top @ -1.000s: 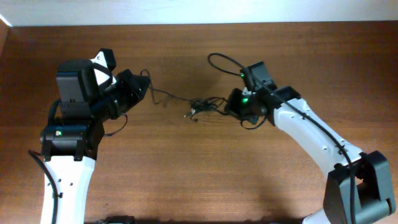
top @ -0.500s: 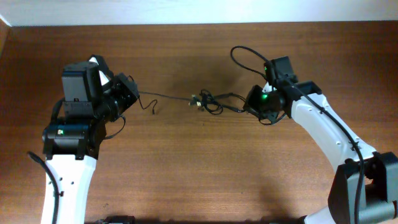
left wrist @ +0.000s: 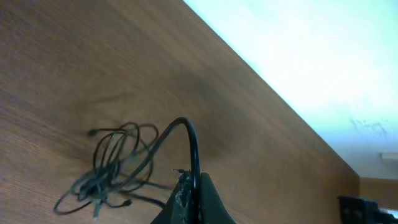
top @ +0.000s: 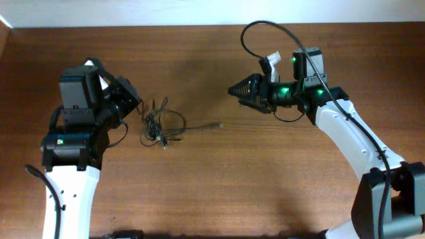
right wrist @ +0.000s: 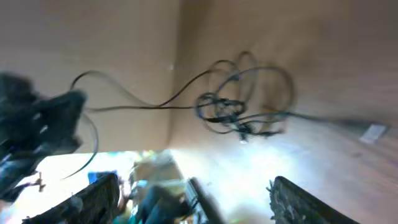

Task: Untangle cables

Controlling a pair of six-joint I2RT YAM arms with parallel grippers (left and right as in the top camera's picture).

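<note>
Surface: brown wooden desk (top: 212, 189), bare apart from the cables (top: 158, 125); a pale wall (top: 199, 12) runs along the top edge of the overhead frame.
left pincer (top: 135, 107): clenched on one strand of the cables, which arcs out from its tips in the left wrist view.
right pincer (top: 234, 91): released, jaws wide apart with nothing between them; upper centre-right of the overhead frame, well apart from the cables.
cables, place: a knotted clump left of centre, just beside the left pincer; one loose end (top: 214, 124) trails right toward mid-frame.
handling: probably light, limp and a little springy; thin enough to slip, and hard tugs would likely tighten the loops.
where to grip: the loose end, clear of the knot, seems best.
room: smooth wood grain; the cables should slide freely.
</note>
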